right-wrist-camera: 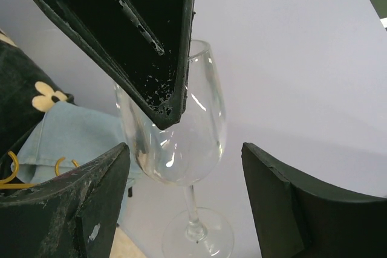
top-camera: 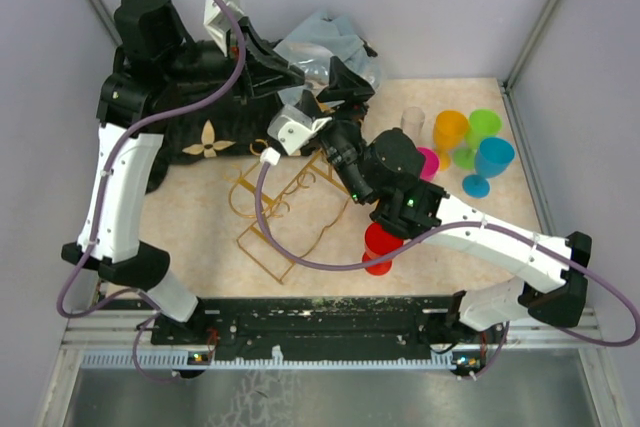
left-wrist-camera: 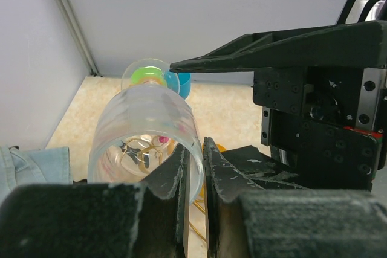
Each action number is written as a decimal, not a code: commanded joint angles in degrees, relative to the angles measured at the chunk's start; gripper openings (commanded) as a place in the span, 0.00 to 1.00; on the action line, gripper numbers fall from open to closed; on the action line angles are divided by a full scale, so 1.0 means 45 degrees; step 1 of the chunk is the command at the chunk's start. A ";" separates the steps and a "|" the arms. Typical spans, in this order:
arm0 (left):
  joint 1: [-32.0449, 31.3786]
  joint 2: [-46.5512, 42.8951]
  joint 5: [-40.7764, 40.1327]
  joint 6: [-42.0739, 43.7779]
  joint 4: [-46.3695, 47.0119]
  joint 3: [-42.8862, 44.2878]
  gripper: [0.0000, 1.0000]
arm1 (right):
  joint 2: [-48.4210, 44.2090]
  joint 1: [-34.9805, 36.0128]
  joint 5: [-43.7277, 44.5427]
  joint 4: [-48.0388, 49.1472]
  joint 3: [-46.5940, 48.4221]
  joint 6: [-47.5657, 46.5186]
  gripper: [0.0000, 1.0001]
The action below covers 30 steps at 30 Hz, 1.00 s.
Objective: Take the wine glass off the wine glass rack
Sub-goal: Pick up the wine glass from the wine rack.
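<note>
The clear wine glass (left-wrist-camera: pixel 145 131) hangs in the air, its rim pinched between the fingers of my left gripper (left-wrist-camera: pixel 196 167). In the right wrist view its bowl (right-wrist-camera: pixel 187 143) sits between the open jaws of my right gripper (right-wrist-camera: pixel 184 173), which do not touch it. A left finger (right-wrist-camera: pixel 151 40) reaches down over the rim there. The gold wire wine glass rack (top-camera: pixel 285 217) stands on the table, apart from the glass. From above, the left gripper (top-camera: pixel 300 82) and right gripper (top-camera: pixel 335 97) meet behind the rack.
Coloured goblets stand at the right: orange (top-camera: pixel 450 132), green (top-camera: pixel 485 125), blue (top-camera: pixel 493 159), pink (top-camera: pixel 427 162), and a red one (top-camera: pixel 383 244) under the right arm. A black flowered bag (top-camera: pixel 205 137) and a blue cloth (top-camera: pixel 325 42) lie at the back.
</note>
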 commanded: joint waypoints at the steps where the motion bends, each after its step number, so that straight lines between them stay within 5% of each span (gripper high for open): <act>1: -0.0065 0.0231 0.0389 -0.0062 -0.0323 0.0025 0.00 | -0.0258 0.0111 -0.0828 0.1409 0.0876 -0.0470 0.73; 30: -0.0065 -0.0526 0.1771 -0.0745 -0.0192 -0.0132 0.00 | 0.0293 -0.0161 -0.1111 0.0903 0.0623 -0.0009 0.73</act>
